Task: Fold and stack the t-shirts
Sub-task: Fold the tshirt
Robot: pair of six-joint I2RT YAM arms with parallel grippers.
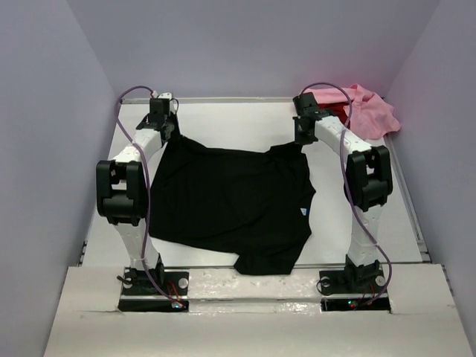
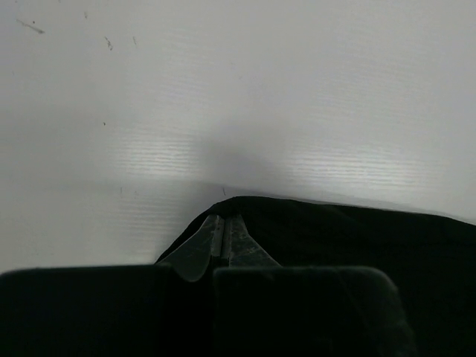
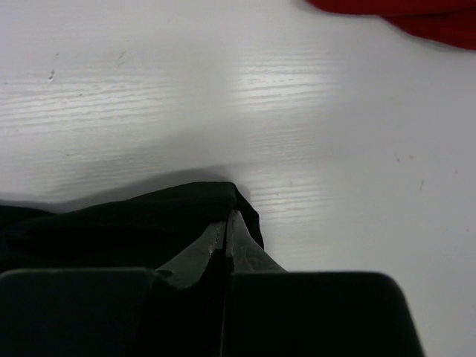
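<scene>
Looking for writing, we find only a small light neck label [image 1: 305, 210] on the black t-shirt [image 1: 223, 201], near its right edge in the top view. It is too small for us to read.

We see the black t-shirt spread plain and dark over the middle of the white table [image 1: 223, 119], wrinkled, with a bunched fold reaching toward the near edge. Its far edge runs between the two arms and dips slightly in the middle.

We see the left gripper [image 1: 168, 132] clamped on the far left corner of the cloth. In its wrist view the fingertips [image 2: 216, 236] press together with black fabric around them. The right gripper [image 1: 303, 134] pinches the far right corner the same way, its jaws closed on the cloth.

At the table's far right corner we see the pink t-shirt [image 1: 372, 111] in a crumpled heap, and the red t-shirt [image 1: 344, 111] shows just beside it, touching.
</scene>
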